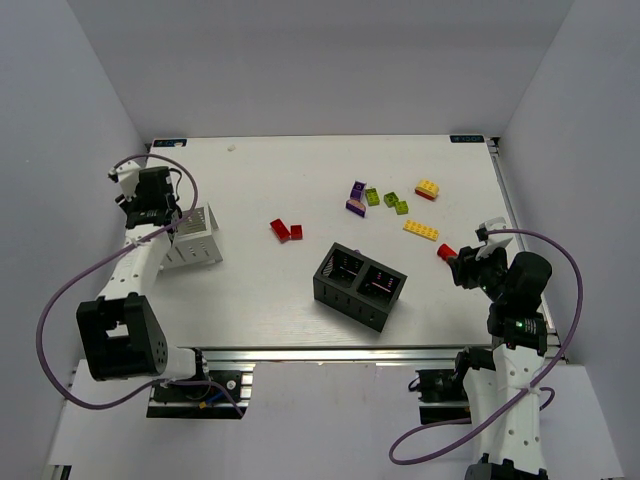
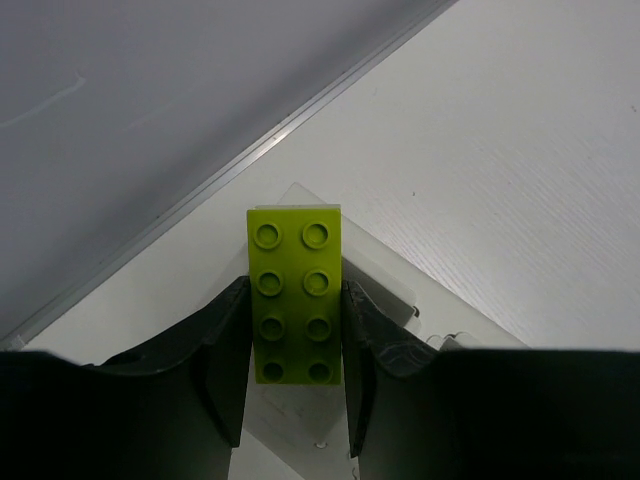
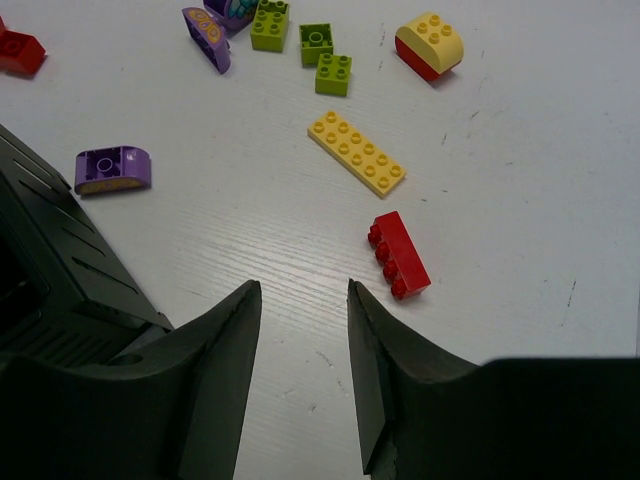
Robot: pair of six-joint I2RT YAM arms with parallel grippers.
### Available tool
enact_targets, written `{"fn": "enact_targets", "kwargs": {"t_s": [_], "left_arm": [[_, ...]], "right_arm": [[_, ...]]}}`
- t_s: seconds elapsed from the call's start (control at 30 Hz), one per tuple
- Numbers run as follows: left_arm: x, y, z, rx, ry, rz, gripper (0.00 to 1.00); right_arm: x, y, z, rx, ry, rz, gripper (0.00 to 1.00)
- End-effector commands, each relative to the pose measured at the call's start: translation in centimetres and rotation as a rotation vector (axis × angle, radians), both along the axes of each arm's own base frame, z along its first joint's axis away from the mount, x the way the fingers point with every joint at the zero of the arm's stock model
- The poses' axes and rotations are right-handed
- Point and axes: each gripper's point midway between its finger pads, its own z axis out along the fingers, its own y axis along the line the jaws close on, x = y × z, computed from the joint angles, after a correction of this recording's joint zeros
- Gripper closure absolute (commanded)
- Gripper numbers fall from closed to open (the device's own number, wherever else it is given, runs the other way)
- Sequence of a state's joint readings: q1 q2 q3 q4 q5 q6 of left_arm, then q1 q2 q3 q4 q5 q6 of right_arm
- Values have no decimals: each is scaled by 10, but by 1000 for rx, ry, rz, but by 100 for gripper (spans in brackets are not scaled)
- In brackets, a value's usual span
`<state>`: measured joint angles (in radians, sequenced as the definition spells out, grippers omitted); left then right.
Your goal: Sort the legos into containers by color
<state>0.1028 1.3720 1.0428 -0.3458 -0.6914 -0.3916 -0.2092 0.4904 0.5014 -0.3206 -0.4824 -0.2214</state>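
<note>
My left gripper (image 2: 295,285) is shut on a lime green two-by-four lego (image 2: 295,300) and holds it over the white container (image 2: 385,270), which stands at the left (image 1: 190,250). My right gripper (image 3: 303,285) is open and empty, high over the table just left of a red lego (image 3: 400,255); from above the gripper (image 1: 462,265) is right of the black container (image 1: 335,292). Beyond it lie a flat yellow lego (image 3: 358,153), a yellow-and-red lego (image 3: 430,45), three small green legos (image 3: 333,73) and two purple legos (image 3: 113,170).
Two more red legos (image 1: 287,231) lie on the table between the two containers. The black container's corner (image 3: 50,290) fills the left of the right wrist view. The table's right rail (image 1: 510,215) runs close to the right arm.
</note>
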Motion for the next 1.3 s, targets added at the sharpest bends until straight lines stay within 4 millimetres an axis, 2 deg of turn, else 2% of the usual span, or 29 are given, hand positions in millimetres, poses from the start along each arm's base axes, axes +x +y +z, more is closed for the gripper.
{"fn": "enact_targets", "kwargs": {"t_s": [0.0,0.17,0.3,0.37,0.43,0.47,0.53,0.57,0.67,0.77,0.83,0.87,0.9,0.93,0.97,1.0,1.03,1.07,1.1,1.13,1.17,1.2,1.23,1.27], "left_arm": [[1,6,-1,0,-9,4,100],[8,6,-14,-1,32,-2,93],[11,5,-14,-22,22,-17,83],[10,4,-15,-26,18,-19,67],[9,3,-16,-31,19,-23,57],[9,3,-16,-34,19,-23,48],[7,2,-14,-41,11,-25,37],[7,1,-13,-43,7,-27,34],[8,-1,-5,-47,-16,-37,26],[8,-4,3,-67,-35,-38,25],[9,-8,24,-83,-98,-53,29],[11,-16,30,-120,-128,-85,36],[14,-26,40,-138,-166,-121,63],[10,-33,61,-148,-230,-162,76],[15,-47,72,-167,-278,-226,87],[22,-80,76,-257,-307,-398,99],[24,-99,80,-299,-329,-497,99],[25,-125,97,-338,-400,-645,98],[21,-164,99,-431,-414,-855,95],[13,-187,87,-495,-401,-960,85],[10,-206,93,-522,-439,-1065,77],[-3,-228,89,-604,-429,-1192,64],[-9,-240,79,-640,-422,-1248,43],[-14,-245,72,-663,-406,-1282,37]], "right_arm": [[1,3,22,-20,-61,25,54],[1,2,22,-22,-62,22,54],[2,1,22,-22,-59,18,54],[2,2,21,-21,-57,21,54],[2,1,21,-23,-56,18,54],[2,2,21,-21,-57,19,53],[2,2,21,-22,-58,21,53],[2,2,21,-23,-59,23,52],[1,3,20,-21,-54,29,50],[1,5,20,-23,-57,41,49],[0,7,19,-24,-53,55,45],[-2,11,19,-21,-54,81,43],[-2,13,17,-29,-55,104,40],[-3,16,16,-35,-59,132,37],[-5,23,14,-36,-60,180,36],[-2,25,8,-53,-64,215,34],[0,27,7,-50,-58,236,34],[0,35,8,-39,-55,296,34],[4,38,-1,-31,-6,335,34],[12,39,15,-23,-19,344,34],[21,37,20,-14,-10,333,34],[30,35,24,-12,6,318,34],[52,31,35,2,38,300,33],[63,30,35,-7,78,283,32]]}}
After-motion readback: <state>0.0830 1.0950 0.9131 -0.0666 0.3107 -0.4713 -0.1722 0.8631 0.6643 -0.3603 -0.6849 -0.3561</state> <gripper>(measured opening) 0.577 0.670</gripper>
